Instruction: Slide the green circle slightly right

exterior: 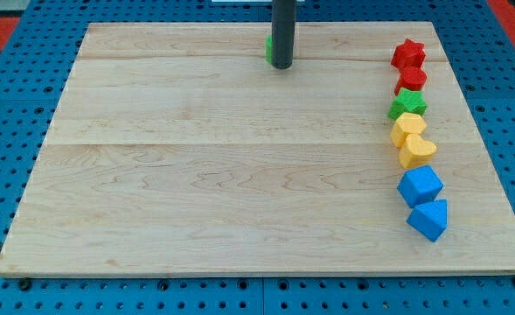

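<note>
The green circle (268,50) shows only as a thin green sliver near the top middle of the wooden board (196,175); my dark rod hides most of it. My tip (281,66) rests on the board right at the circle's near side, touching or nearly touching it.
A column of blocks runs down the view's right: a red star (407,54), a red block (412,80), a green star (408,104), two yellow blocks (407,128) (416,150), a blue cube (420,185) and a blue block (428,219). Blue pegboard (3,131) surrounds the board.
</note>
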Controlling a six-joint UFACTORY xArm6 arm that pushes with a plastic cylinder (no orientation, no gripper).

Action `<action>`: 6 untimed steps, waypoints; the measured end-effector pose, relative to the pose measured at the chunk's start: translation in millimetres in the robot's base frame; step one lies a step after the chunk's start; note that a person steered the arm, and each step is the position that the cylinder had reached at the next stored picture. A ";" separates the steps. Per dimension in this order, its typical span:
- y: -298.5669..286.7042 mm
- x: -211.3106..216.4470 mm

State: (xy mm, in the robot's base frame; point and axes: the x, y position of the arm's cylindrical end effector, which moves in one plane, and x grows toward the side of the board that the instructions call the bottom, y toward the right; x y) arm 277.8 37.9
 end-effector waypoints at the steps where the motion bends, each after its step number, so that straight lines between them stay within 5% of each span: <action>1: -36.9 27.9; 4: -38.5 -44.9; 5: 27.4 -27.4; 6: 0.6 28.8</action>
